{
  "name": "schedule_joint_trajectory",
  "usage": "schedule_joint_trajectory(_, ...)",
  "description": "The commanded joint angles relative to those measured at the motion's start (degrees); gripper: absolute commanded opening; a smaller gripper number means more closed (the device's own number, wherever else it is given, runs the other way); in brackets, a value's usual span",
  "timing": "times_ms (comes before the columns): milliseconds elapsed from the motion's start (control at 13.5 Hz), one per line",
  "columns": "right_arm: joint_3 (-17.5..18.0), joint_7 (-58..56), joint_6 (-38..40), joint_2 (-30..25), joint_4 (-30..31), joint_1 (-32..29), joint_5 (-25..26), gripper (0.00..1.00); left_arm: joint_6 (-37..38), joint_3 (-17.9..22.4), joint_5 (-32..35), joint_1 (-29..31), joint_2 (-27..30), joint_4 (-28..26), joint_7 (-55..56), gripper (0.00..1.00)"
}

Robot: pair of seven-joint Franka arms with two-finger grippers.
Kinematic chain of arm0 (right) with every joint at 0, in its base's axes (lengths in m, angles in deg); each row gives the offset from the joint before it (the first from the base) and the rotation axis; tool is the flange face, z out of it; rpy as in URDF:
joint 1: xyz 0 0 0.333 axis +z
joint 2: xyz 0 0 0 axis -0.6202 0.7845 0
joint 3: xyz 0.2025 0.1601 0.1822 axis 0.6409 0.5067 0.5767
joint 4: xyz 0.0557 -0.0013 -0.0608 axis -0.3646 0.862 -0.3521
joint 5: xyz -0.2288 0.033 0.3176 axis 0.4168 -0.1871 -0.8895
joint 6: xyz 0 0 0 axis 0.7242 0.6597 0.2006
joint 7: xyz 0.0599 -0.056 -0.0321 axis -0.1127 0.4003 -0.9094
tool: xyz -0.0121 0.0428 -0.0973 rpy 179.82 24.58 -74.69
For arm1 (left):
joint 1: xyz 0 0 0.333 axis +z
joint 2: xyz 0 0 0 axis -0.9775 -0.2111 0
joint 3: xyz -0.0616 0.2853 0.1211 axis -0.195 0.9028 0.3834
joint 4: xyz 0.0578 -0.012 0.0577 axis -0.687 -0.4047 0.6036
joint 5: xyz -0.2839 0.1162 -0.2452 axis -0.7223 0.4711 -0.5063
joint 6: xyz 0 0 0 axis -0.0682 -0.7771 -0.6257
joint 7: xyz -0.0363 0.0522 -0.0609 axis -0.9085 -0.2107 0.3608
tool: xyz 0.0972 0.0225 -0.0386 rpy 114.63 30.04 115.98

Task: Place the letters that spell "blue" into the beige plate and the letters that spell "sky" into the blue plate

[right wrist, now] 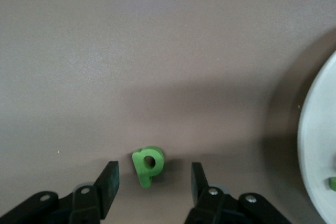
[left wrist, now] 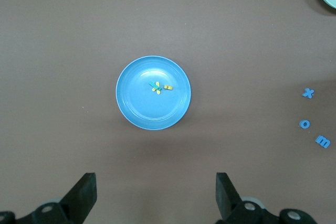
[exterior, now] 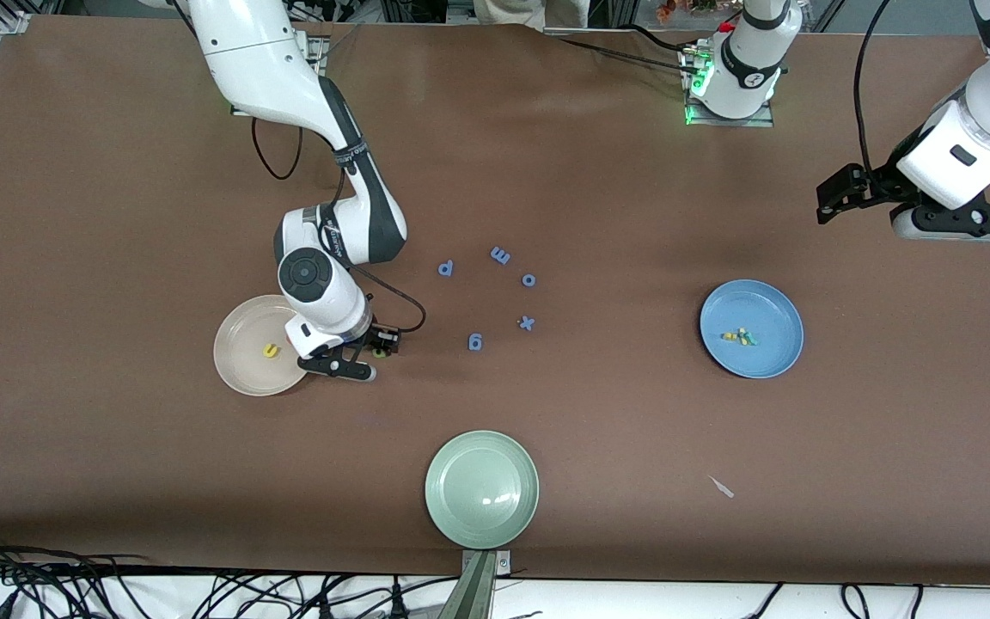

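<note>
**Green b between parted fingers, beside the beige plate**

The counter [exterior: 598, 172] is a broad, matte brown surface, bare over most of its spread. Black cables trail along its edge nearest the front camera, and the two arms' bases stand along the edge farthest from it.

The beige plate [exterior: 241, 361] is round, shallow and cream-coloured, toward the right arm's end of the counter. A small yellow u [exterior: 270, 350] lies in it. Just beside its rim, on the bare counter, lies the green looped b [right wrist: 147, 165], a bright green foam letter with a round hole in its loop. The right gripper [right wrist: 152, 182] is low over it, its fingers [right wrist: 108, 182] parted on either side of the letter with a gap to each; they have hold of nothing.

The blue plate [exterior: 751, 328], same size and a medium blue, sits toward the left arm's end. A small cluster of yellow and teal letters [left wrist: 159, 86] lies near its middle, overlapping too closely to read.

The left gripper [left wrist: 156, 195] waits high over the counter near the blue plate, its fingers [left wrist: 84, 192] spread wide and empty.

Five all-blue letters [exterior: 499, 255] are scattered mid-counter between the two plates. A pale green plate [exterior: 482, 489] sits nearer the front camera, and a small pale scrap [exterior: 722, 487] lies near it.
</note>
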Motion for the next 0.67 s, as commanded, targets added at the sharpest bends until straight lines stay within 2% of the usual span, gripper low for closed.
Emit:
schedule_joint_trajectory(0, -0.11, 0.44, -1.7, 1.8, -1.26, 0.76, -1.04, 0.63, 1.27, -0.05, -1.38, 0.24, 0.05, 0.98, -1.03, 1.0)
schedule_joint_trajectory(296, 1.12, 0.53, -2.76, 2.41, -1.26, 0.76, -1.74, 0.6, 1.27, -0.05, -1.38, 0.24, 0.05, 1.07, -1.03, 1.0)
schedule_joint_trajectory(370, 1.12, 0.53, -2.67, 2.33, -1.26, 0.76, -1.74, 0.55, 1.27, -0.05, -1.38, 0.24, 0.05, 1.07, -1.03, 1.0)
schedule_joint_trajectory(593, 1.12, -0.61, -2.49, 2.24, -1.26, 0.5, -1.74, 0.26, 1.27, -0.05, -1.38, 0.15, 0.05, 1.07, -1.03, 1.0)
